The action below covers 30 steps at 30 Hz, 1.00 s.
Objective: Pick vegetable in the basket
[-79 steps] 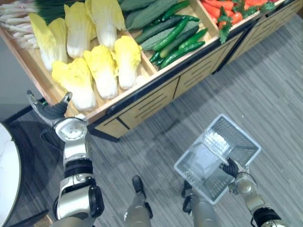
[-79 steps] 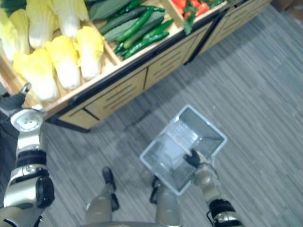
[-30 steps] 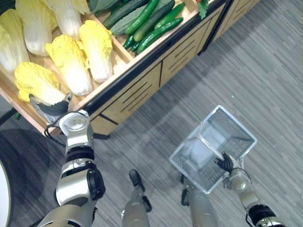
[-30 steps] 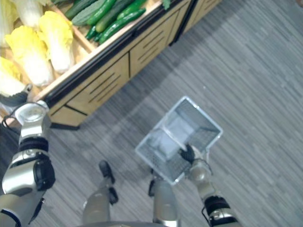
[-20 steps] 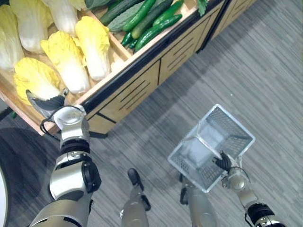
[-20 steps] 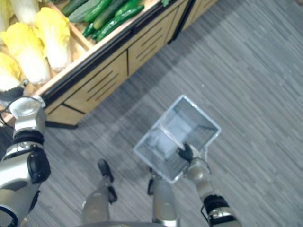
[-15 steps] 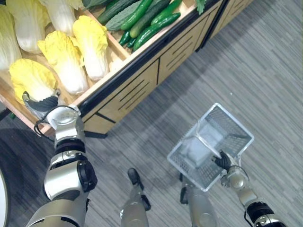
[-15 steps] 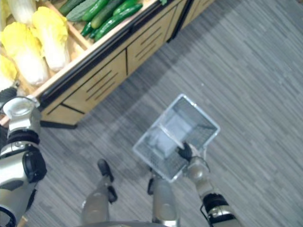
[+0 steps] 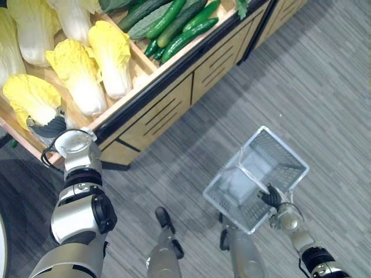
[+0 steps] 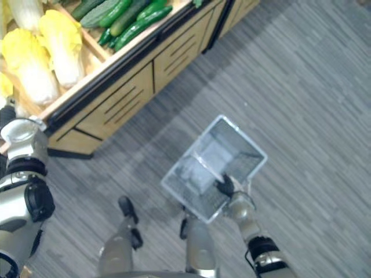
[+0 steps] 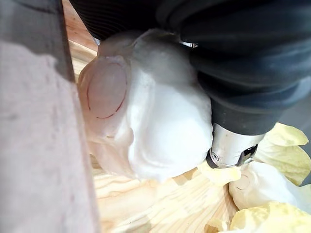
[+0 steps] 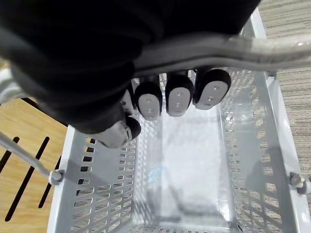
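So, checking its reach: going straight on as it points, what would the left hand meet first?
The nearest cabbage in the wooden bin; the left hand looks right against its white base.

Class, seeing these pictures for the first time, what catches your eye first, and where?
Bright yellow cabbages fill the wooden bin at upper left, the left robot hand against the nearest cabbage, green cucumbers in the next compartment. Lower right, the right robot hand holds an empty white basket over the grey floor.
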Motion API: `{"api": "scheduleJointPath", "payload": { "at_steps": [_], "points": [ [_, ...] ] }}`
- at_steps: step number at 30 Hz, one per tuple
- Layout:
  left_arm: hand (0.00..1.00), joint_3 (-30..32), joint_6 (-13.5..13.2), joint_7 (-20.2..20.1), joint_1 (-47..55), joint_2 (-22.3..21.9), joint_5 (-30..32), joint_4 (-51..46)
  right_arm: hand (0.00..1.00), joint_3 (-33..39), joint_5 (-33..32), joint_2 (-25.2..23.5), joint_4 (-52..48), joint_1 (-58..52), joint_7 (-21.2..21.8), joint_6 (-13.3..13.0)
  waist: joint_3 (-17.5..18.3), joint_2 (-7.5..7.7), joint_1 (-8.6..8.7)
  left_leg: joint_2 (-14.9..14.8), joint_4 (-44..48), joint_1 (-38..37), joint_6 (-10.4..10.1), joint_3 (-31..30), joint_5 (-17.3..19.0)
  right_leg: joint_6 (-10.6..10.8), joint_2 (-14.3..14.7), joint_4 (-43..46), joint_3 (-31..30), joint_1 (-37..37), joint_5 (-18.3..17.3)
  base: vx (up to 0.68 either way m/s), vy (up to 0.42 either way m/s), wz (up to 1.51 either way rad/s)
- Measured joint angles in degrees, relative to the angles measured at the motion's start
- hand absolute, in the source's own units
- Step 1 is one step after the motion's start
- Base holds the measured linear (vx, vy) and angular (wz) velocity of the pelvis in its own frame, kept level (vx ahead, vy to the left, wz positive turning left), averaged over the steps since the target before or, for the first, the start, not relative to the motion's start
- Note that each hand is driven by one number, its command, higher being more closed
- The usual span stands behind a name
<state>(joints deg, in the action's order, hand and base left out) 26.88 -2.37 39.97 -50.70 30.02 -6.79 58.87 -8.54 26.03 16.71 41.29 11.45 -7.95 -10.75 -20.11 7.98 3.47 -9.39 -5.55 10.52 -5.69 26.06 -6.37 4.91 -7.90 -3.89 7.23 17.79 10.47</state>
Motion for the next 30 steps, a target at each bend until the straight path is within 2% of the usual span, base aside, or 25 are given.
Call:
{"api": "scheduleJointPath", "payload": {
  "at_steps": [4,7,11,12,16,22,24,30],
  "points": [
    [1.0,-0.22,-0.44,-0.39,2.77,-3.11,-2.19,-8.07,1.0,-0.5,0.09,-0.43,0.0,-0.45,0.76,0.0,0.29,1.01,0.83,0.26,0.0,-0.91,0.01,-0.86,0.0,0.02,-0.37,0.0,0.53,-1.4,0.0,0.03,0.012,0.11],
    [1.0,-0.44,-2.67,0.1,7.52,-8.97,-4.44,-18.4,1.0,0.35,0.94,-1.64,0.08,-1.72,0.81,0.24,0.56,1.32,0.91,0.34,0.01,-2.11,0.0,-2.17,0.0,0.06,-0.57,-0.06,1.45,-3.41,-0.03,0.03,0.015,0.16],
    [1.0,0.09,-4.15,0.43,12.68,-13.15,-7.96,-26.47,1.0,2.35,1.12,-2.11,0.19,-3.67,1.01,0.51,0.88,1.34,0.69,0.32,0.0,-3.37,-0.01,-3.26,0.01,0.11,-0.61,-0.24,1.92,-5.44,-0.08,0.03,0.008,0.14],
    [1.0,0.16,-4.83,0.69,15.57,-15.86,-8.16,-29.11,1.0,3.19,1.48,-2.18,0.34,-4.8,1.06,0.62,2.58,1.23,0.3,0.33,0.0,-3.41,-0.04,-3.31,0.04,0.26,-0.62,-0.26,1.94,-5.52,-0.21,0.03,0.003,0.05],
    [1.0,0.53,-4.74,2.53,20.02,-21.67,-8.58,-32.83,1.0,5.33,3.22,-2.22,2.39,-6.96,1.13,0.78,5.69,0.57,0.31,0.3,-0.32,-3.88,-0.13,-5.03,0.12,0.6,-0.72,-0.36,3.08,-7.12,-0.9,0.01,0.0,0.16],
    [1.0,1.85,-4.68,4.81,24.26,-24.75,-8.11,-42.1,1.0,7.63,3.37,-2.23,2.64,-10.5,1.25,1.23,7.85,-0.34,-0.51,0.2,-0.36,-3.86,-0.65,-6.11,0.11,1.0,-0.69,0.02,3.47,-7.44,-1.52,-0.02,0.003,0.08],
    [1.0,2.93,-4.67,5.99,26.21,-25.43,-7.52,-47.05,1.0,8.55,3.37,-2.23,3.29,-11.33,1.27,2.13,9.58,-0.85,-0.55,0.18,-0.37,-3.87,-0.66,-6.21,0.07,0.99,-0.7,-0.01,3.57,-7.54,-1.52,0.0,0.003,0.02],
    [1.0,2.66,-4.09,7.2,30.84,-27.7,1.51,-59.67,1.0,11.83,3.36,-1.99,4.13,-11.73,1.21,2.69,12.55,-1.46,-0.64,0.2,-0.36,-4.49,-0.66,-6.24,0.08,0.97,-0.72,-0.08,3.6,-8.2,-1.51,0.0,0.0,0.0]
  ]
}}
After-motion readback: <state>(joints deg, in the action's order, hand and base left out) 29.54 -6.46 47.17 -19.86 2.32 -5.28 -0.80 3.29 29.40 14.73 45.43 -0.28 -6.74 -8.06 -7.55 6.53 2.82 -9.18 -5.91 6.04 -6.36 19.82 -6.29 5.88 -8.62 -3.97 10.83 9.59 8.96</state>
